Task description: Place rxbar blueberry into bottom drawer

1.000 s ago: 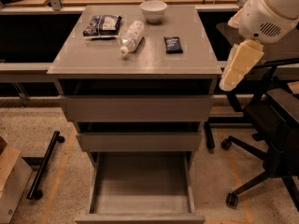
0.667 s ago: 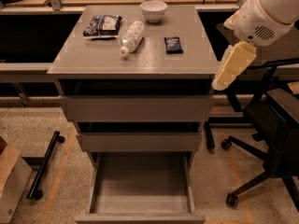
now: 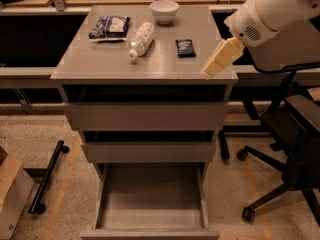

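Since a second ago, a shift left and slightly up for the gripper; everything else as before. At far left on the floor, a cardboard box and a black wheeled bar. On the cabinet top, from the left: a crinkly dark-and-white bag near the back left corner; just beside it a clear bottle lying on its side, cap toward the front; behind that a white bowl at the back edge; then the rxbar blueberry lying flat right of centre, apart from the bottle and untouched. Below, two closed drawers and the bottom drawer pulled well out. Over the top's right front corner, the gripper as a cream wedge slanting down-left from the white arm, near the bar but clear of it; open or closed, impossible to tell from this side. At far right, a black office chair.
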You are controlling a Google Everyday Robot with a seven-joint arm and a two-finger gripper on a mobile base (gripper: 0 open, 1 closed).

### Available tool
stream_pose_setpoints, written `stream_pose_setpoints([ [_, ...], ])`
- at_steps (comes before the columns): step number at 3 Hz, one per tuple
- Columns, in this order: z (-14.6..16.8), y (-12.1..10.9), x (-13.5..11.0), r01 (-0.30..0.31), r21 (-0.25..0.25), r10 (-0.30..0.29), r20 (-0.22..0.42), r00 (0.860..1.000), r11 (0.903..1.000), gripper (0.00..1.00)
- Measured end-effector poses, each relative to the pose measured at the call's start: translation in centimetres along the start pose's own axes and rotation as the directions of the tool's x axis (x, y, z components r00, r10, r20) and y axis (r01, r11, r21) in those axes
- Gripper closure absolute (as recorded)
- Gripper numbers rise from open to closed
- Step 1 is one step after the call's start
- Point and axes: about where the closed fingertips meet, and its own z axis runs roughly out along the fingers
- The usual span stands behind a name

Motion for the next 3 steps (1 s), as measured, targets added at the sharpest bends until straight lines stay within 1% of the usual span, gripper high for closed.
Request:
stream_pose_setpoints([
  [1,3.1,-3.3,-0.8,-0.06,0.027,0.058,0.052,0.997,0.9979,0.0],
  [2,6.5,-6.8,-1.2,-0.099,0.024,0.098,0.05,0.994,0.9948,0.0],
  [3,5.9,-8.1,-2.0,-0.097,0.045,0.094,0.071,0.993,0.9943,0.0],
])
